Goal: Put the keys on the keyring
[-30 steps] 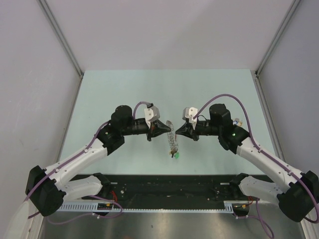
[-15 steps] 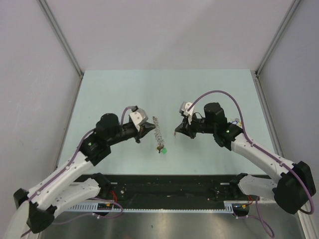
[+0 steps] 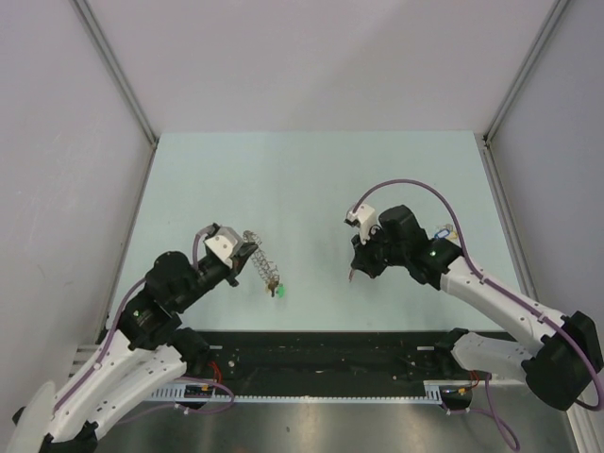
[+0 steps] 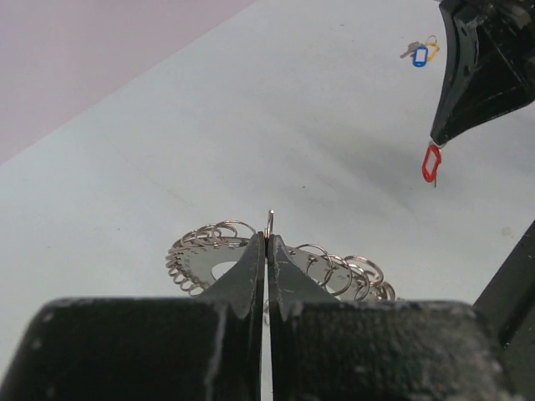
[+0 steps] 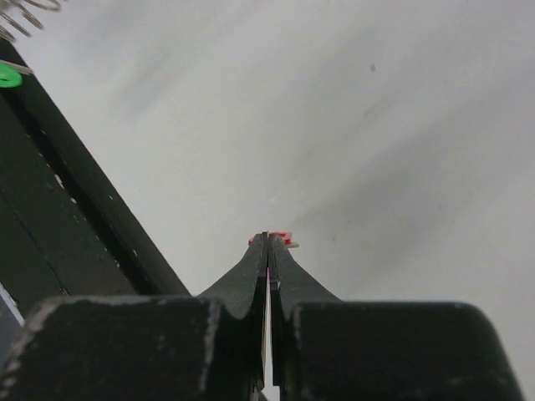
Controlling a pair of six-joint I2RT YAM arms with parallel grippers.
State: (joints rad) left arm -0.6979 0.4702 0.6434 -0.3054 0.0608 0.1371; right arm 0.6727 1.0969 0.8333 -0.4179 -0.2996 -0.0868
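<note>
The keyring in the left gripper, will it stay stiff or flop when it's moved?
Probably floppy: the keyring is a loop of coiled metal wire trailing loosely from the left gripper. It would likely swing when carried, weighted by the green key at its far end.

Shiny metal keyring (image 4: 197, 247), matt table (image 4: 251, 109)

Coiled keyring (image 3: 259, 261); green key (image 3: 276, 292) seemingly attached

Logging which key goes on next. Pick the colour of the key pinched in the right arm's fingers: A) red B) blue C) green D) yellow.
A: a red key dangles from the shut tips of the right fingers; the green key is over at the keyring.
</note>
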